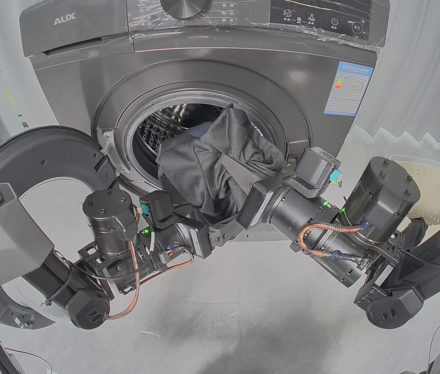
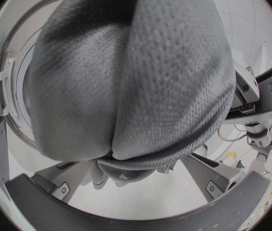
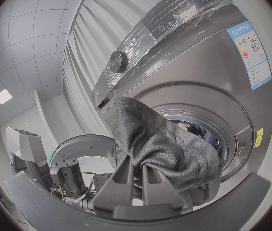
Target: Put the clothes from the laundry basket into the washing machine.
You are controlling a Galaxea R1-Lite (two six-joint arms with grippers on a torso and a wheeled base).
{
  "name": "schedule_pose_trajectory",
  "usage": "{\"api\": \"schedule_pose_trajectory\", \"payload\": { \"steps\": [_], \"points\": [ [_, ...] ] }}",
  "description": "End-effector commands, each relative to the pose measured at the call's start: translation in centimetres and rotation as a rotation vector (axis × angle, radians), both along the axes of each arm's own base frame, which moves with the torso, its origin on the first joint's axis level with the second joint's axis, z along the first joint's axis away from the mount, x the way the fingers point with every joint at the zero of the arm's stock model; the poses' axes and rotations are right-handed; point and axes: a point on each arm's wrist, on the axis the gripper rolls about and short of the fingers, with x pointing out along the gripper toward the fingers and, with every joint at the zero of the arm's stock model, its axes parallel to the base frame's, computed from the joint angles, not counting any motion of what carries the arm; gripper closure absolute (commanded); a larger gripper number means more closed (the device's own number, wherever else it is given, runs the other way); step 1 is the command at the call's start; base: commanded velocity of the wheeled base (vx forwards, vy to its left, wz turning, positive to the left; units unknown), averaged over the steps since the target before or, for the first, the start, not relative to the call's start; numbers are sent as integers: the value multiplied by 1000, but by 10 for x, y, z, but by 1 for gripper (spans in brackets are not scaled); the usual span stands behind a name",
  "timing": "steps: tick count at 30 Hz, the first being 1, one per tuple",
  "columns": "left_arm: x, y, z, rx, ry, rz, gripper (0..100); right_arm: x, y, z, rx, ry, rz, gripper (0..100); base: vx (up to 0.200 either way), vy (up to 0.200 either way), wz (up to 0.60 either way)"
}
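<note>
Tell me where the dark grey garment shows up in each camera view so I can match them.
Head view: dark grey garment at centre, hanging out over the washing machine door rim.
Left wrist view: close up, across the middle and top.
Right wrist view: centre, in front of the opening.
Shared landmark: the washing machine door rim.

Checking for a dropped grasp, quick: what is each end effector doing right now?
Left end effector: open, with the grey garment draped over it.
Right end effector: shut on the grey garment.
</note>
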Motion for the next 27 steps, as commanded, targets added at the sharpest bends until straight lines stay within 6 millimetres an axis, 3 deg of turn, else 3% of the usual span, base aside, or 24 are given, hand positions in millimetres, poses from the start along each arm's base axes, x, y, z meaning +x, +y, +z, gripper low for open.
{"api": "schedule_pose_trajectory", "payload": {
  "steps": [1,4,5,11,16,18,27],
  "points": [
    [2,-3,2,-8,-9,-3,0,0,1,0,-1,-1,1,100,0,0,0],
    [2,-5,2,-13,-17,-6,0,0,1,-1,-2,0,1,100,0,0,0],
    [3,-4,4,-27,-36,-3,100,0,0,0,-1,-1,1,100,0,0,0],
    [-3,-2,11,-47,-65,-5,100,0,0,0,-1,-1,0,100,0,0,0],
    [-22,3,31,-74,-104,-32,100,2,-1,-1,-4,3,-6,100,0,0,0],
    [-42,5,44,-97,-131,-72,100,3,-3,-3,-8,7,-12,100,0,0,0],
    [-74,22,56,-127,-174,-128,100,1,-8,-15,-45,39,-17,100,0,0,0]
  ]
}}
